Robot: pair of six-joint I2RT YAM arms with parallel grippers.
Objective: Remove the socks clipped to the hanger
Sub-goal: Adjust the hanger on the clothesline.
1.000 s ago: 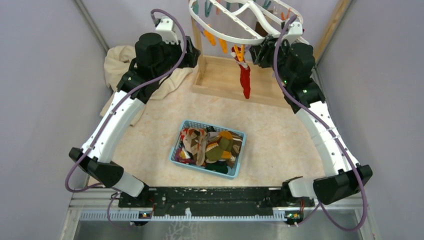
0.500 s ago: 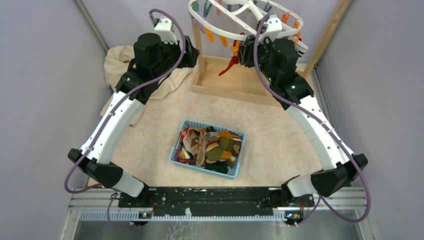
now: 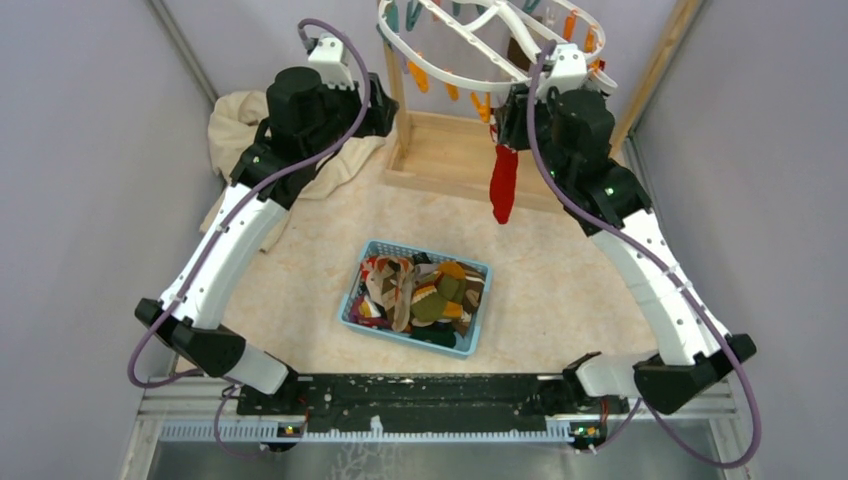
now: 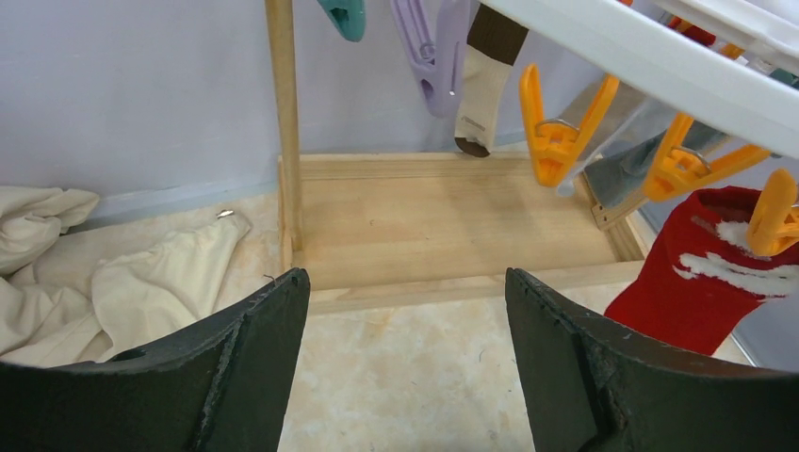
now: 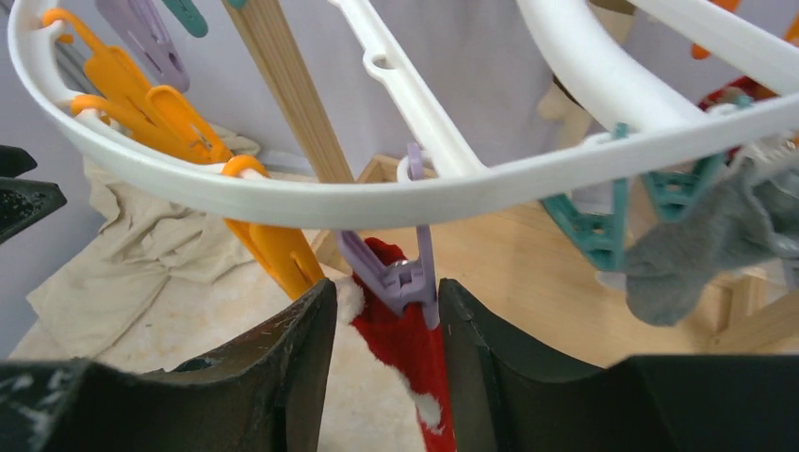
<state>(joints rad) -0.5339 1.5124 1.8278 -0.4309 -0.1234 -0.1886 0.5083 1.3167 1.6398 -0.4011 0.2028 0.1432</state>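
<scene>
Red fabric sock (image 5: 405, 363): your right claw (image 5: 386, 287) is part open around its purple plastic clip (image 5: 377, 268), likely to tug it free; left claw (image 4: 405, 278) spread, idle.

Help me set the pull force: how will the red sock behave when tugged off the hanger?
Likely floppy: the red sock hangs limp and straight below the hanger. Probably very light, being small soft fabric. Its fuzzy white trim suggests it won't slip easily, though it may stretch before coming free.
</scene>
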